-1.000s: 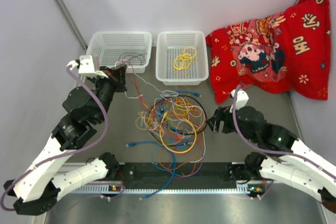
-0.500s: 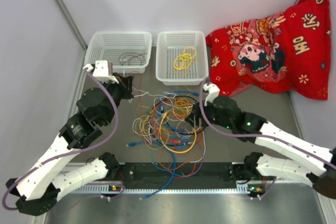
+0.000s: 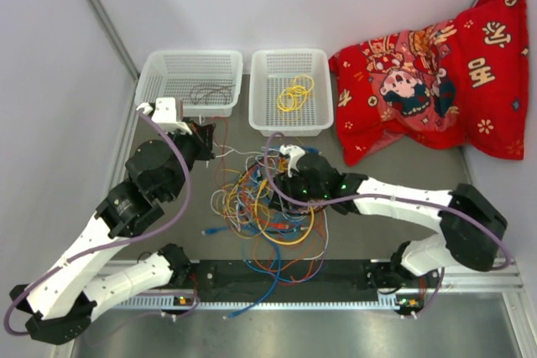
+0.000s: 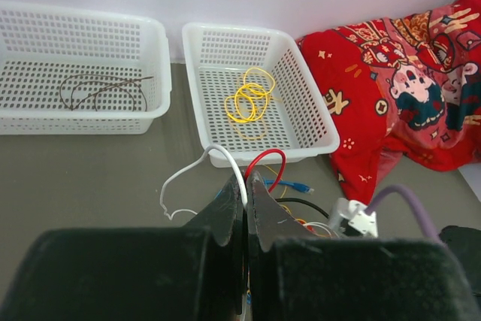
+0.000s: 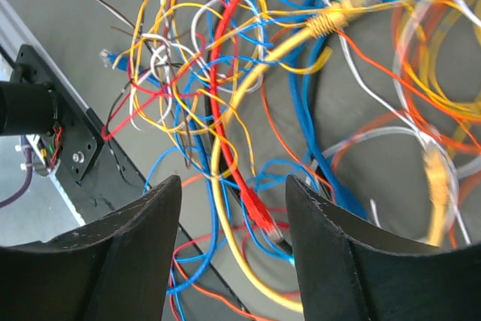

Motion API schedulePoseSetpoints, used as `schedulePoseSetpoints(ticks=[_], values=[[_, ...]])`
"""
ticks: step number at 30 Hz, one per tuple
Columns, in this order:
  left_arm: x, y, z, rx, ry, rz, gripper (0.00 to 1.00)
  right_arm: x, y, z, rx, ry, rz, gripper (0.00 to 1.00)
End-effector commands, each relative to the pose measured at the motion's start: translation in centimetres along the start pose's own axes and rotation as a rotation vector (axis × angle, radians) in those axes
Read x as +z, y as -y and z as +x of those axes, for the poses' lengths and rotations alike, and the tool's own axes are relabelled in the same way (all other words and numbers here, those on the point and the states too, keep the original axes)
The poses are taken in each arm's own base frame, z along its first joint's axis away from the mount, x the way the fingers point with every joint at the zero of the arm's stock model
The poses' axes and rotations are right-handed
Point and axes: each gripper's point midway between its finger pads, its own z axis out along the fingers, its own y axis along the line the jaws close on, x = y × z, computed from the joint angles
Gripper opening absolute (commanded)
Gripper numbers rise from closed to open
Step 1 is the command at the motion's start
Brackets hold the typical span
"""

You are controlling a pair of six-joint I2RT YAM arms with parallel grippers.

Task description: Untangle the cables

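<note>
Reaching further left than half a second ago, the right arm (image 3: pixel 394 203) now lies stretched across the middle of the overhead view. Its right gripper (image 5: pixel 233 180) is over the cables (image 3: pixel 273 211), where before it was only at the heap's right edge. Its fingers stand apart and hold nothing. In the wrist view a red cable (image 5: pixel 254 208) with a plug end runs down between them, crossed by a thick yellow cable (image 5: pixel 225 140) and thin blue, orange and white strands. The heap sits at the centre of the table (image 3: pixel 352 241), just above the black bar (image 3: pixel 344 272) at the bottom, looking much as it did. Up and to the left, the left gripper (image 4: pixel 246 180) has hardly shifted. Its fingers are pressed together on a white cable (image 4: pixel 218 147) that arcs out from the tips, and a red loop (image 4: pixel 270 151) rises just beside them; whether that one is pinched too I can't tell. Farther back, the left basket (image 3: pixel 190 58) holds a few dark thin wires (image 3: pixel 210 91) and the right basket (image 3: pixel 289 54) a yellow coil (image 3: pixel 294 94). A red cushion (image 3: pixel 428 81) fills the upper right.
</note>
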Motion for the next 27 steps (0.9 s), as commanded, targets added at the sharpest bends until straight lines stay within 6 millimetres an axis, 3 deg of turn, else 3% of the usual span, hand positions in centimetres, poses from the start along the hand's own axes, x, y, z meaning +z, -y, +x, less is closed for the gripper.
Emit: schedulePoseSetpoints(ticks=[1,10,14,18,22,23,26,27], values=[[-0.2,0.1,-0.5,-0.029,0.013,0.006,0.0,1.6,-3.5,-2.9,-0.06,0.068,-0.118,0.57],[-0.2,0.0,0.1,-0.034,0.0,0.002,0.0,5.6,-2.9,-1.3,-0.048,-0.006,-0.123,0.47],[-0.1,-0.2,0.3,-0.034,-0.001,-0.004,0.0,6.3,-2.6,-0.8,-0.049,-0.024,-0.118,0.37],[-0.1,-0.2,0.6,-0.04,-0.003,-0.005,0.0,5.7,-2.3,-1.4,-0.057,0.018,-0.098,0.23],[-0.3,-0.4,0.6,-0.046,0.0,-0.005,0.0,2.6,-1.8,-2.7,-0.087,0.086,-0.038,0.04],[-0.4,-0.4,0.8,-0.048,-0.002,-0.006,0.0,0.8,-2.5,-4.0,-0.111,0.136,-0.047,0.0],[-0.5,-0.6,1.0,-0.051,0.0,-0.01,0.0,-2.6,-1.9,-5.0,-0.134,0.168,0.023,0.0],[-0.5,-0.7,1.1,-0.056,-0.002,-0.012,0.0,-5.1,-2.6,-6.6,-0.142,0.238,0.023,0.0]])
